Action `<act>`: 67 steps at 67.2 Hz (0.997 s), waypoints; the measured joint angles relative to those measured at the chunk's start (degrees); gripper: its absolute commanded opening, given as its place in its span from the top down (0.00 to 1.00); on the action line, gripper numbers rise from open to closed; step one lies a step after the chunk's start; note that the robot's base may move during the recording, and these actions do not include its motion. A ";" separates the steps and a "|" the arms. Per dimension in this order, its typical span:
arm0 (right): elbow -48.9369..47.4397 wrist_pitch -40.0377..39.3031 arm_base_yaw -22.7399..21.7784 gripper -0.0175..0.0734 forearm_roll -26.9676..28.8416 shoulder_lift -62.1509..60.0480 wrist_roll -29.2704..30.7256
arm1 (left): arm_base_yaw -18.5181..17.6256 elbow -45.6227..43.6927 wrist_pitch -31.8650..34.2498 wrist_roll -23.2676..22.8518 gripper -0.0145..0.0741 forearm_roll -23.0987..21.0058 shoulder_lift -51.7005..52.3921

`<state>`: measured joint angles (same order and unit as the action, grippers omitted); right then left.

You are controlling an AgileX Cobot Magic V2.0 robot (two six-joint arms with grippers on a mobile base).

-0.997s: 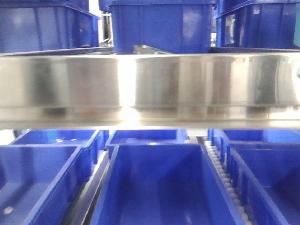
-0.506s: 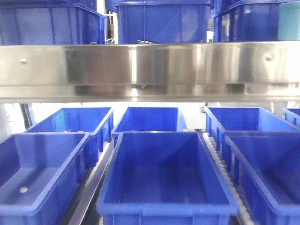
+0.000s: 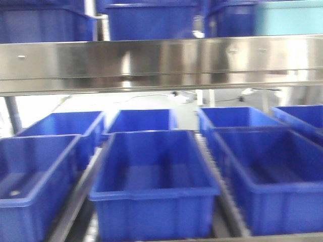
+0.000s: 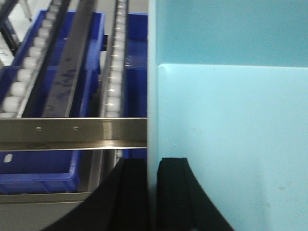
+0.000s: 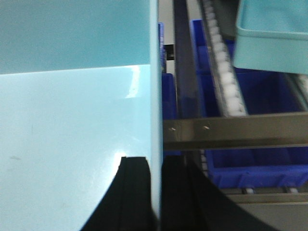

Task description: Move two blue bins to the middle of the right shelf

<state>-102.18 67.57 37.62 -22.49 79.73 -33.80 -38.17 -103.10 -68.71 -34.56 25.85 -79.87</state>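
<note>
Pale blue bin (image 4: 231, 134) wall clamped between left gripper (image 4: 153, 163) fingers, right gripper (image 5: 155, 163) same (looks solid); carry level, clear steel rail (image 5: 231, 130) beyond fingertips.

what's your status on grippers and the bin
Left gripper shut on light blue bin wall. Right gripper shut on its other wall. Steel shelf rail ahead, dark blue bins beyond.

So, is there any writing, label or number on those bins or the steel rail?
None readable. The dark blue bins, the steel rail and the pale blue bin that the left claw and right claw pinch all look plain; the front view is blurred.
</note>
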 measured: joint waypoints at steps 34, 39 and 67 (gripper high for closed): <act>0.00 0.00 0.00 0.99 0.00 0.00 0.00 | 0.00 0.00 0.00 0.00 0.96 0.00 0.00; 0.00 0.00 0.00 0.99 0.00 0.00 0.00 | 0.00 0.00 0.00 0.00 0.96 0.00 0.00; 0.00 0.00 0.00 0.99 0.00 0.00 -0.11 | 0.00 0.00 0.00 0.00 0.96 0.00 0.00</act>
<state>-102.18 67.57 37.62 -22.49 79.73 -33.91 -38.17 -103.10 -68.71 -34.56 25.85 -79.87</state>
